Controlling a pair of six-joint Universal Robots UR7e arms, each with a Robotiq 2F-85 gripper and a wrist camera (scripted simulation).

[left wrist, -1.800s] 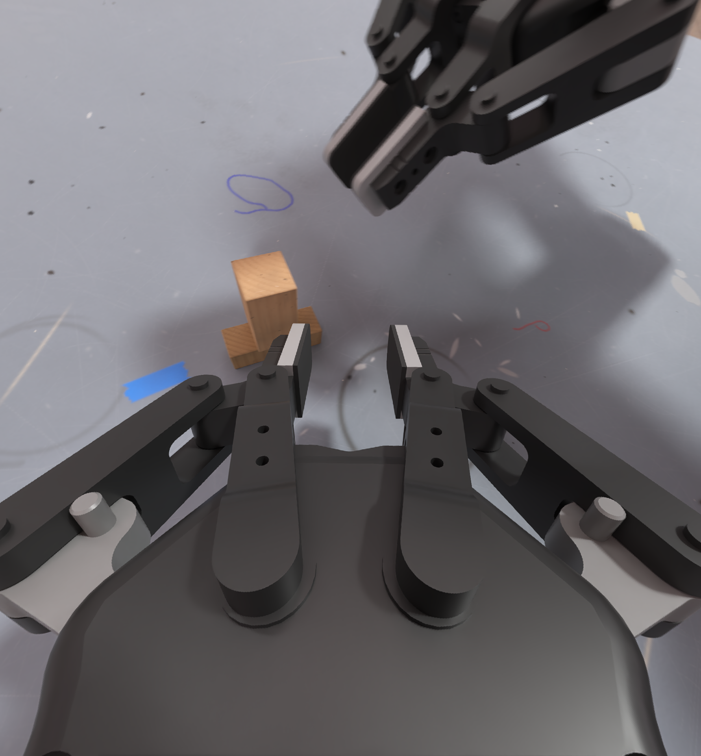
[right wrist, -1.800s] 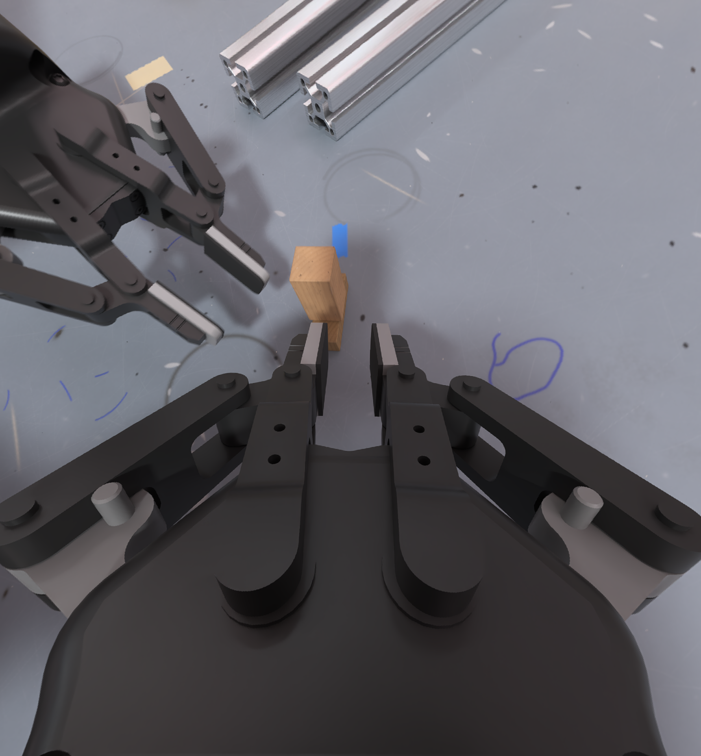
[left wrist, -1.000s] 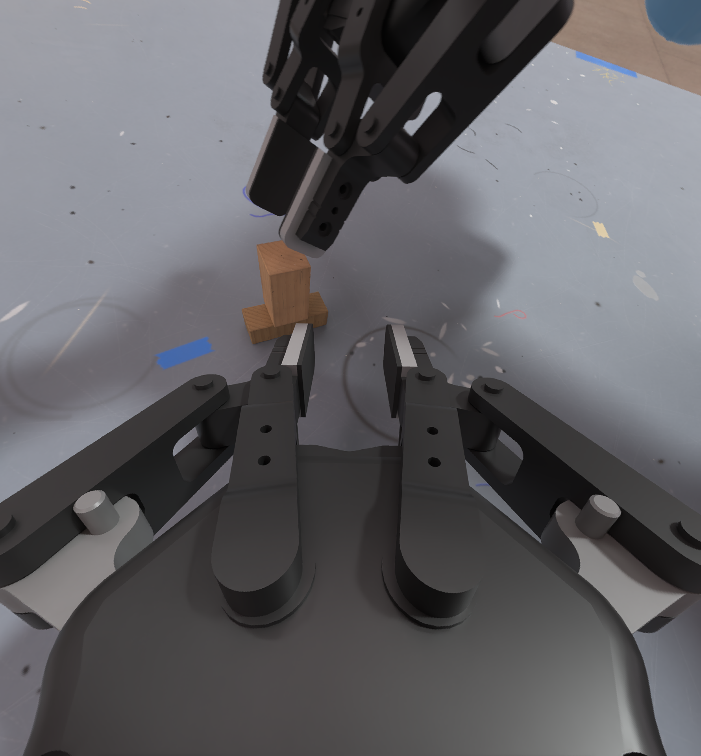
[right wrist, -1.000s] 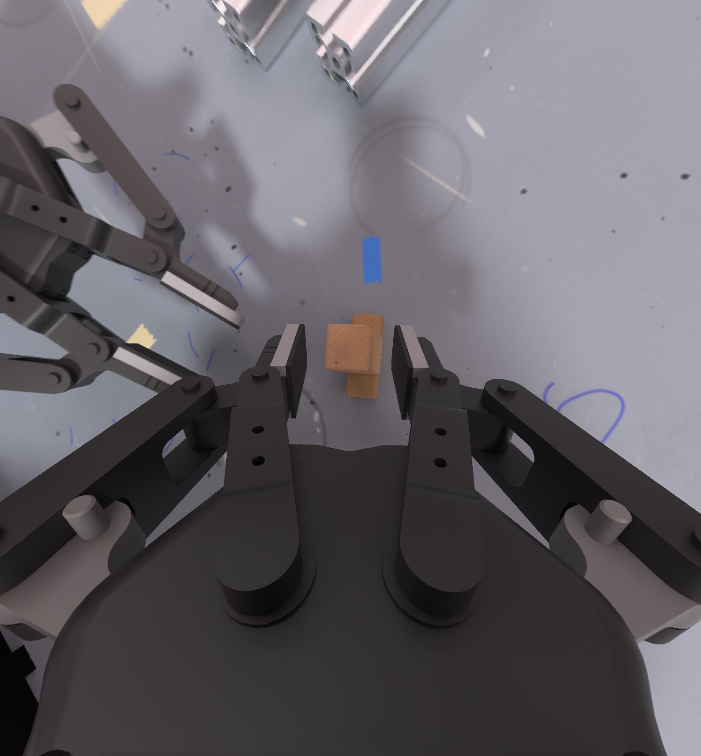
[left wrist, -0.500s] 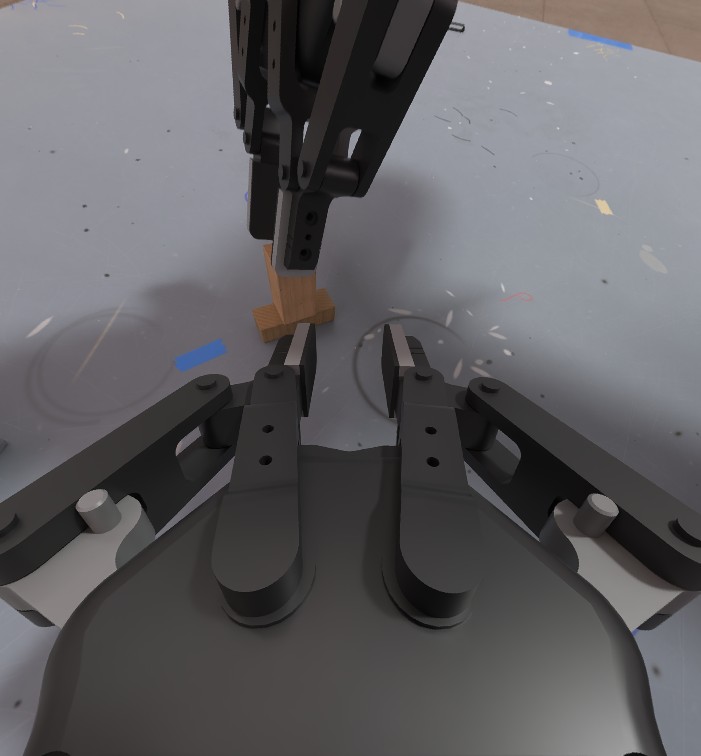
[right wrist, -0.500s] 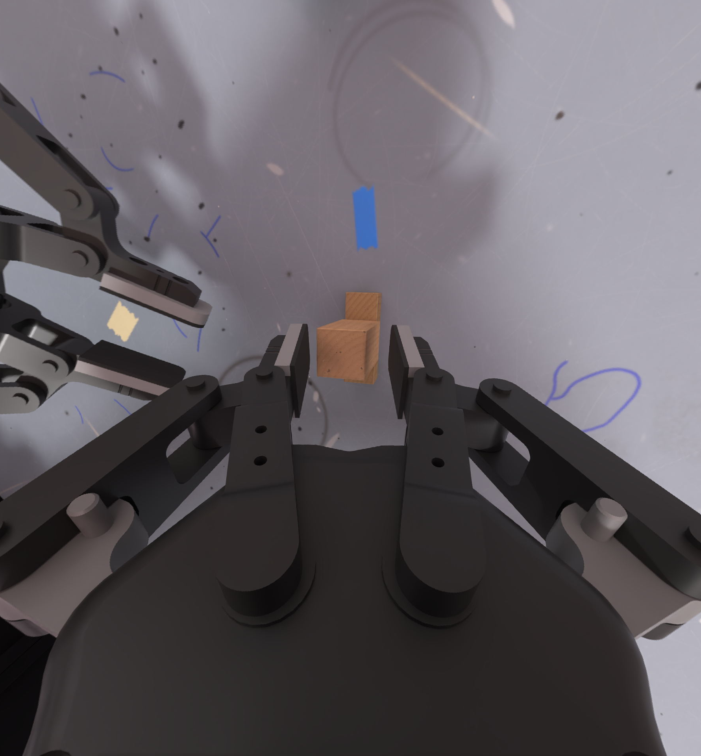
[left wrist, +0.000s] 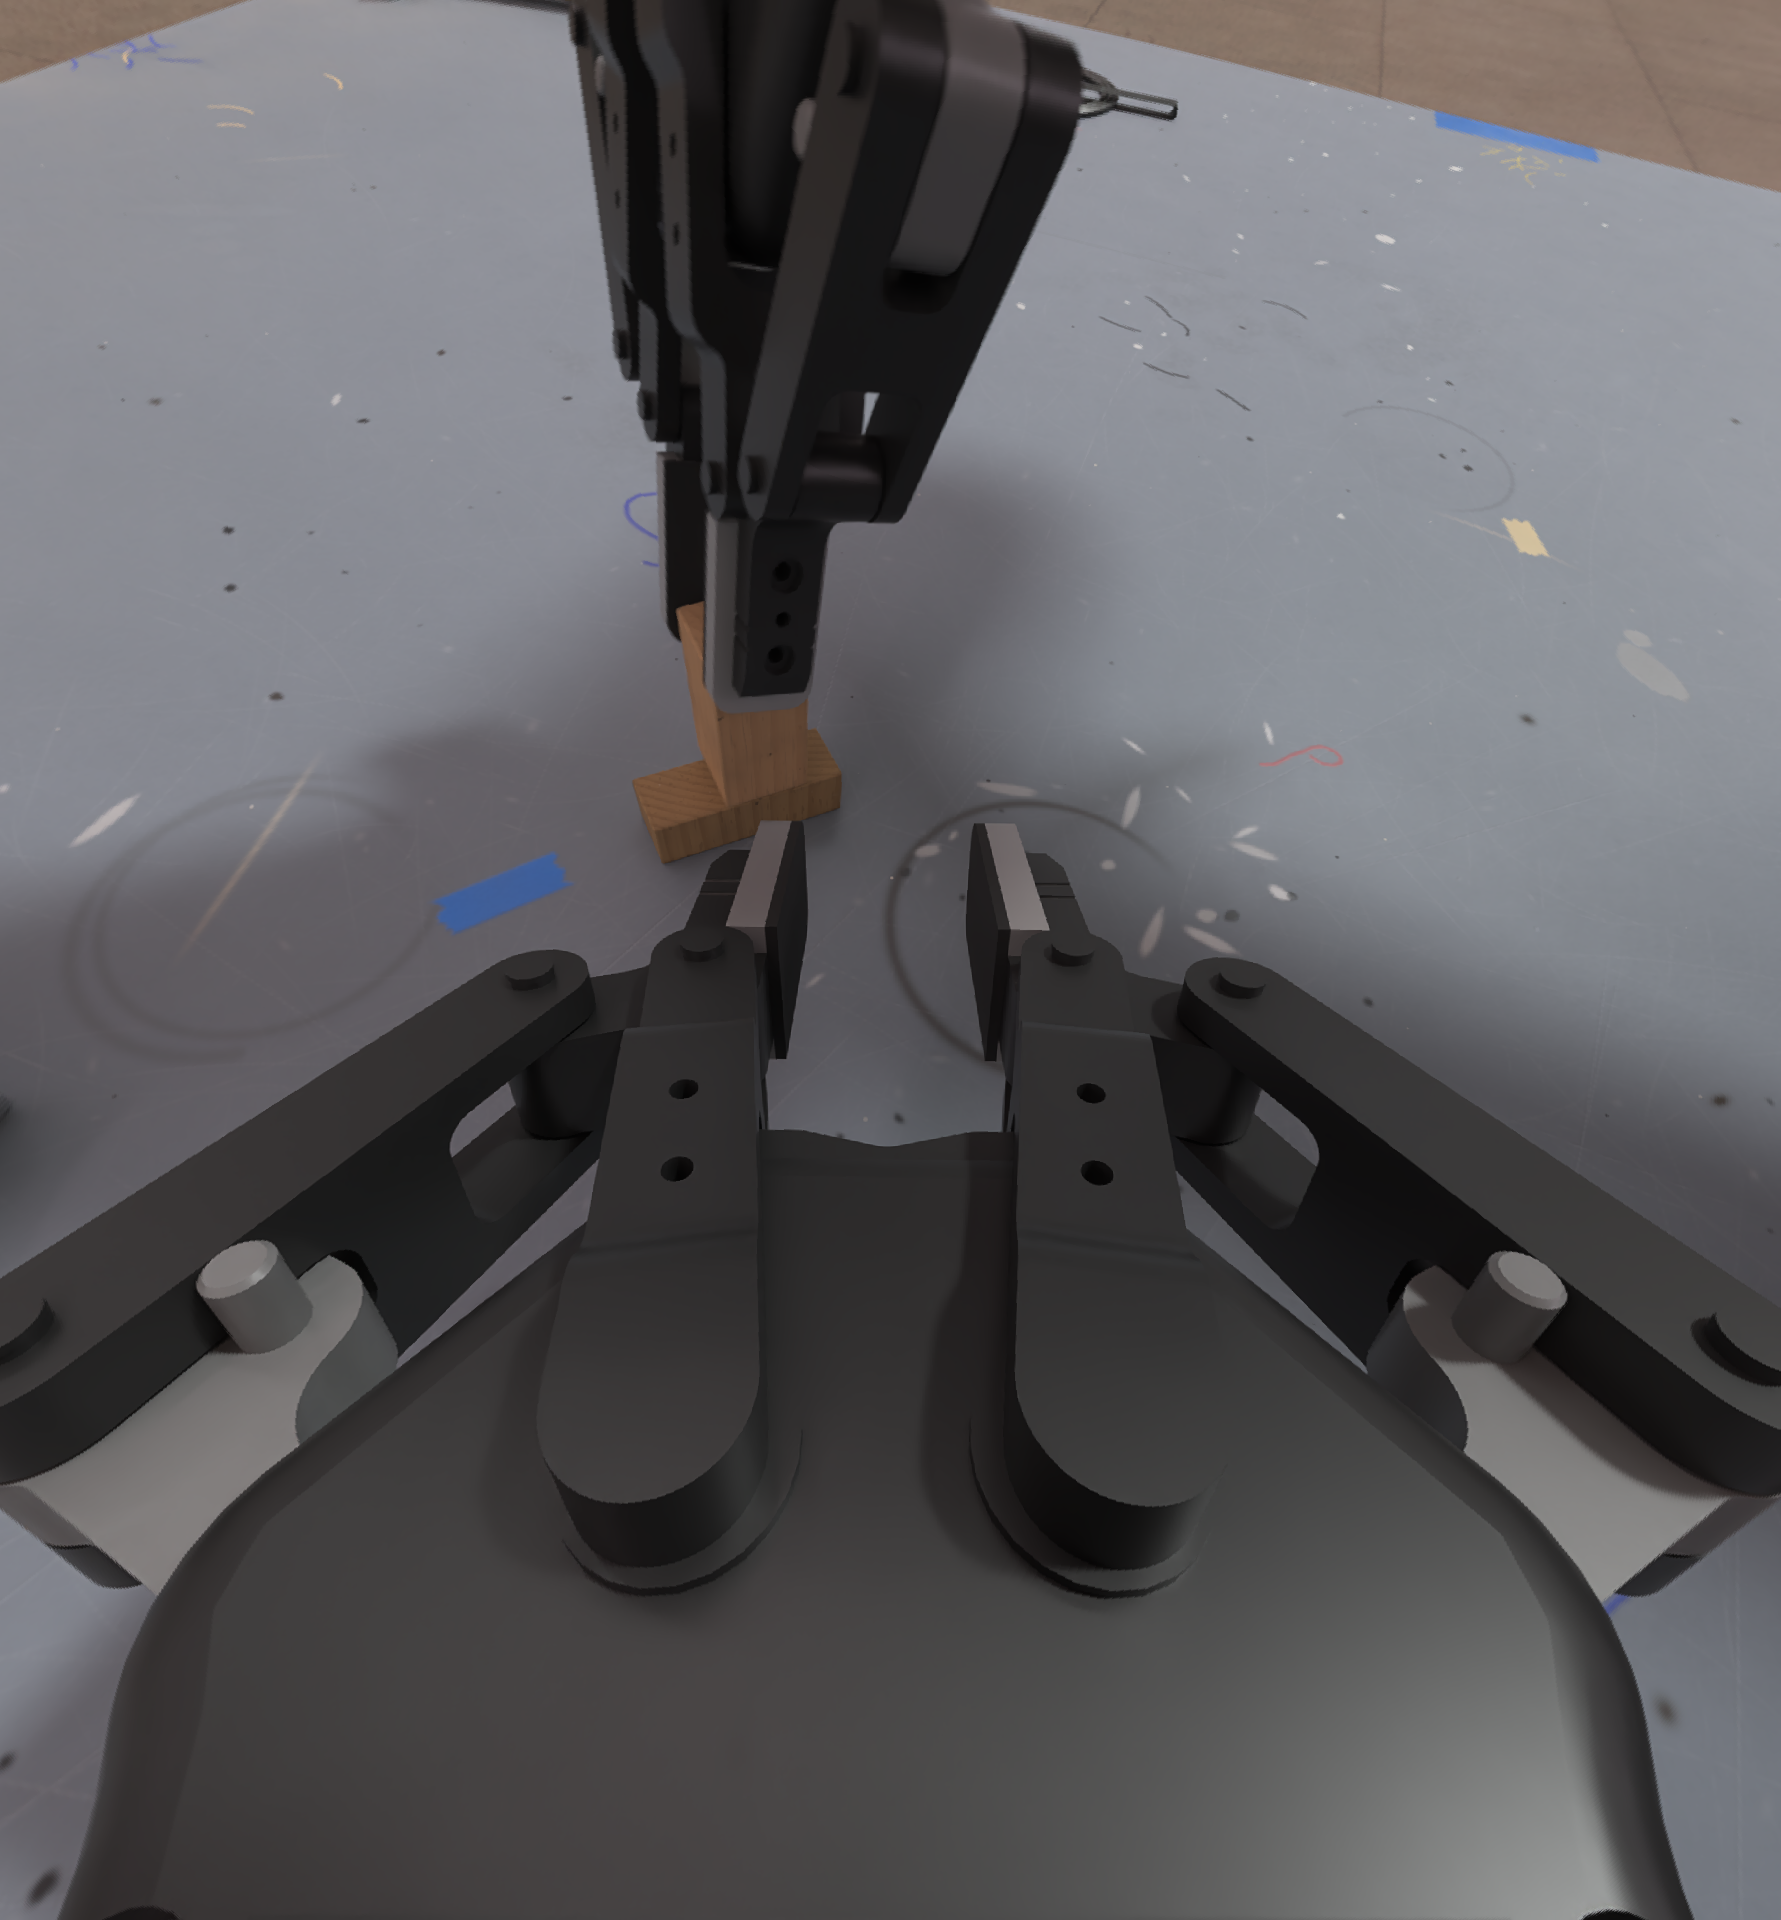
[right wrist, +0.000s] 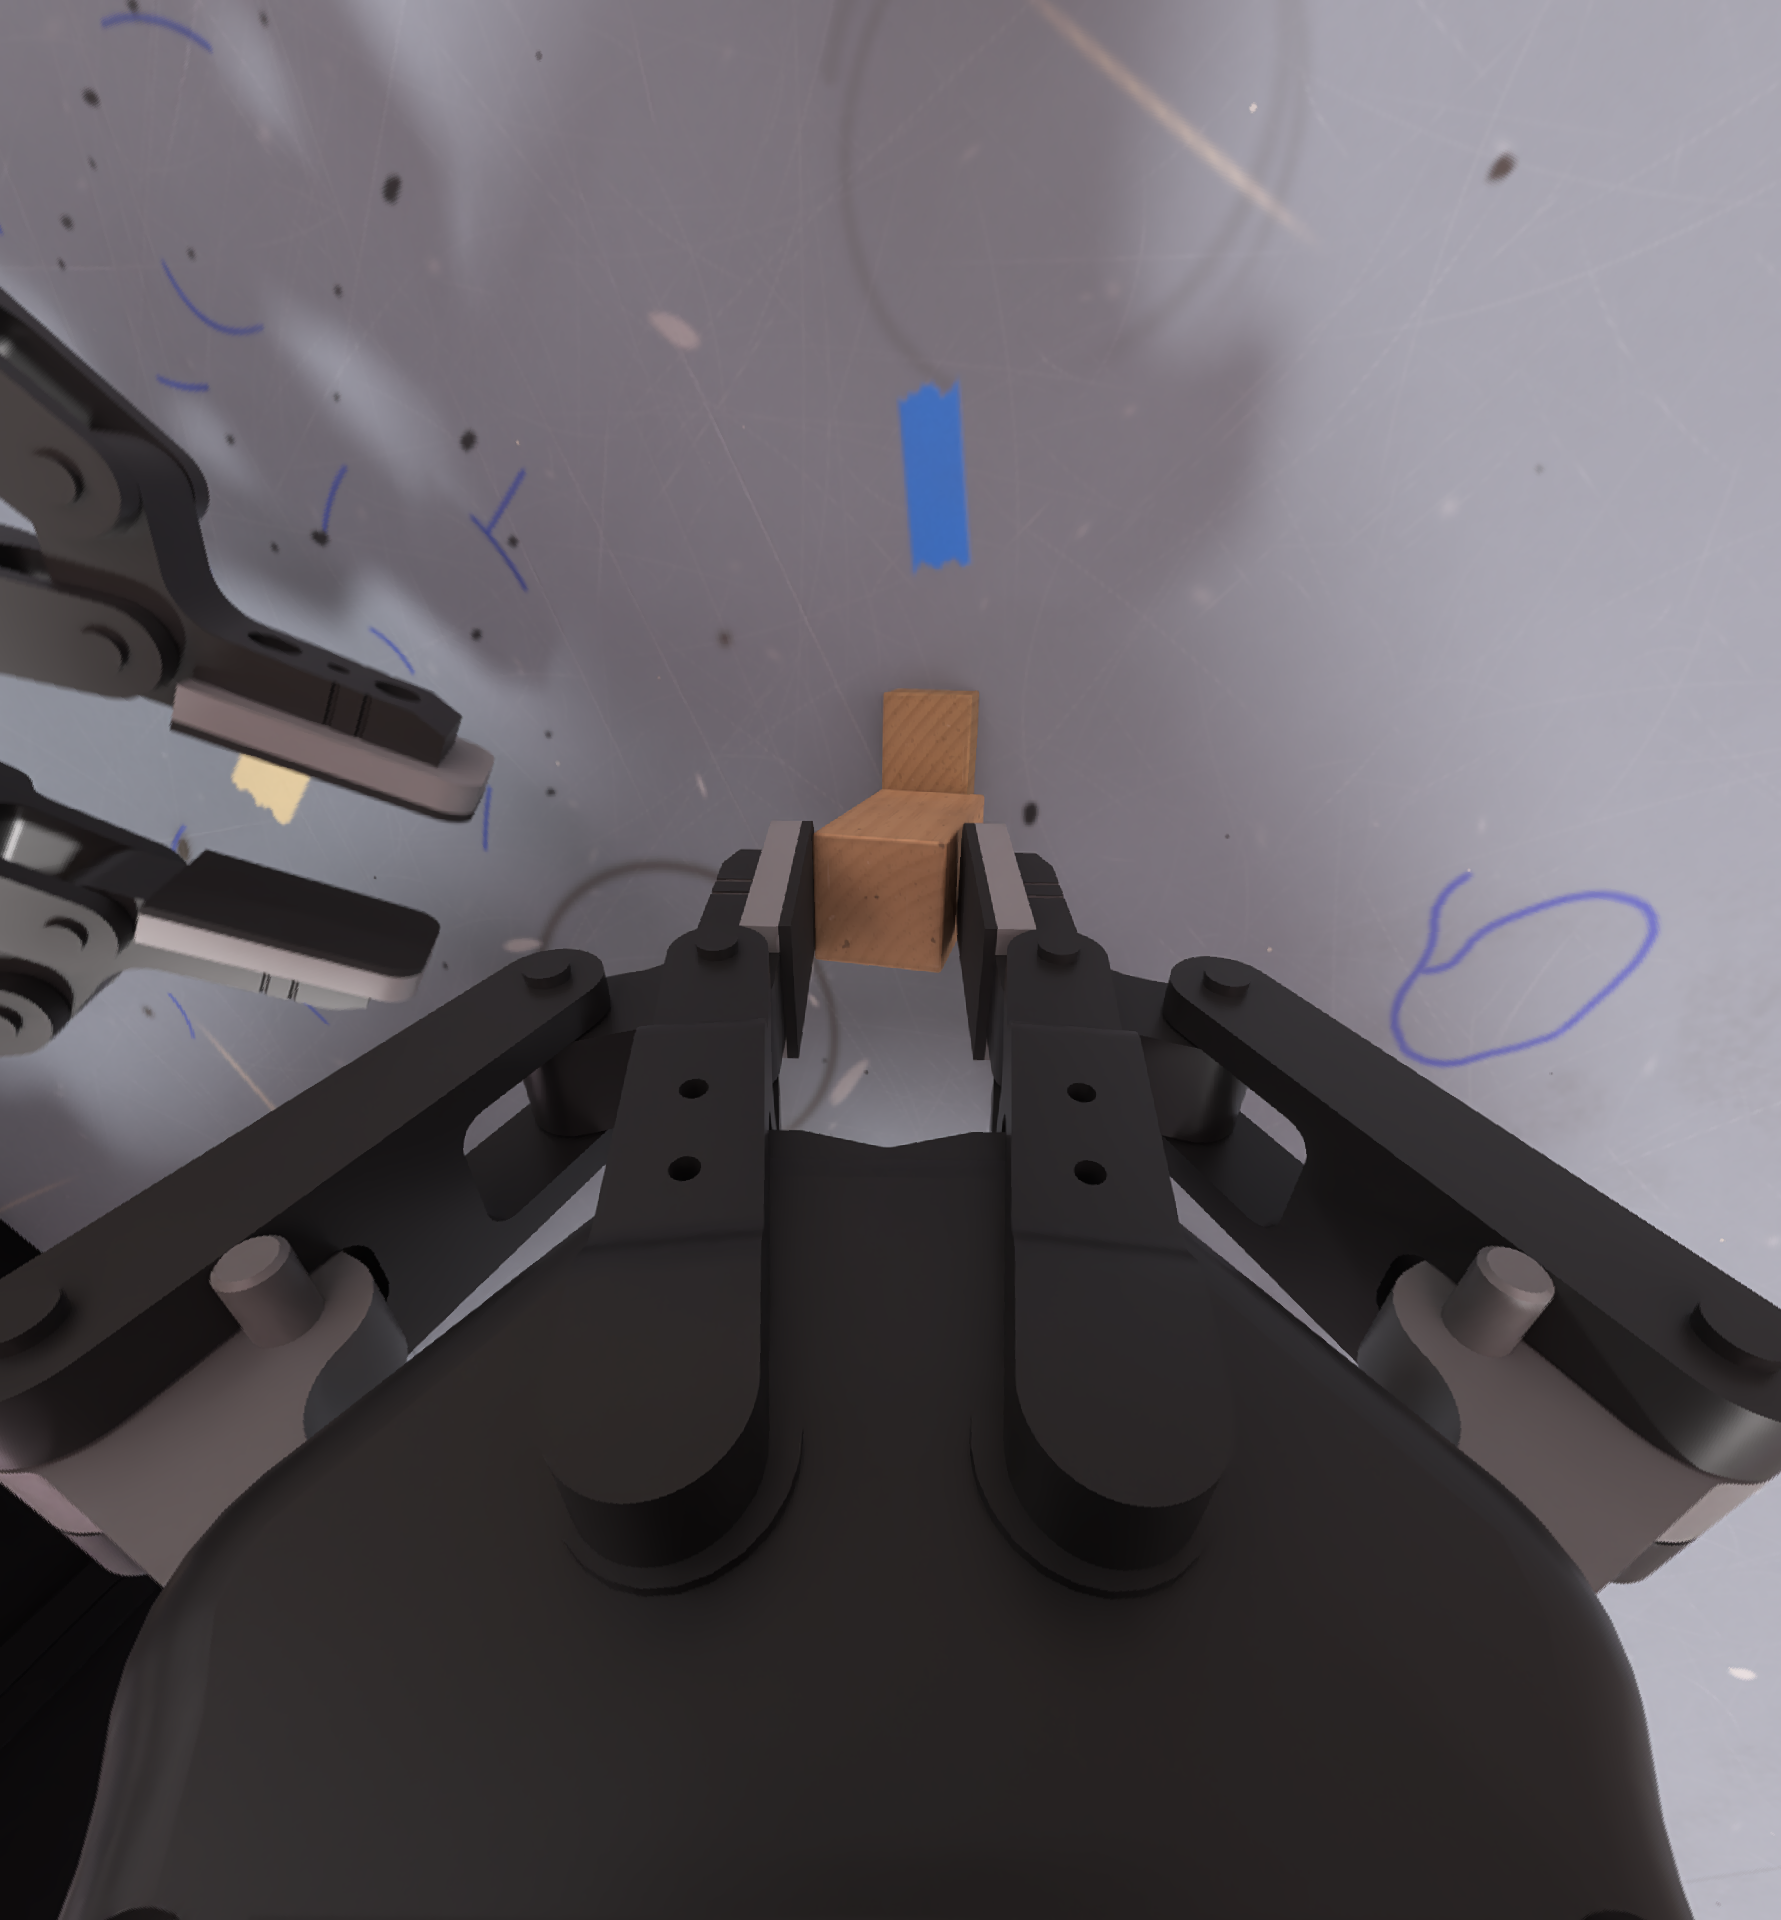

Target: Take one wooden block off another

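Right pincer on the upright block

The right pincer [left wrist: 735, 665] comes down from above, fingers astride the upright wooden block [left wrist: 746, 743] standing on the flat block [left wrist: 735, 805]; the left pincer [left wrist: 886, 883] hovers near, parted, over the grey worktop [left wrist: 1385, 831].

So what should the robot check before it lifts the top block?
1. Right gripper around the top block: ok, one finger on each side.
2. Pads touching the wood: ok on the near side; the far one looks tight, cannot tell for sure.
3. Top block upright on the bottom block: ok.
4. Bottom block flat on the table: ok.
5. Left gripper out of the way: ok, open, empty, just short of the bottom block.
6. Will the bottom block stay down: cannot tell, nothing holds it.
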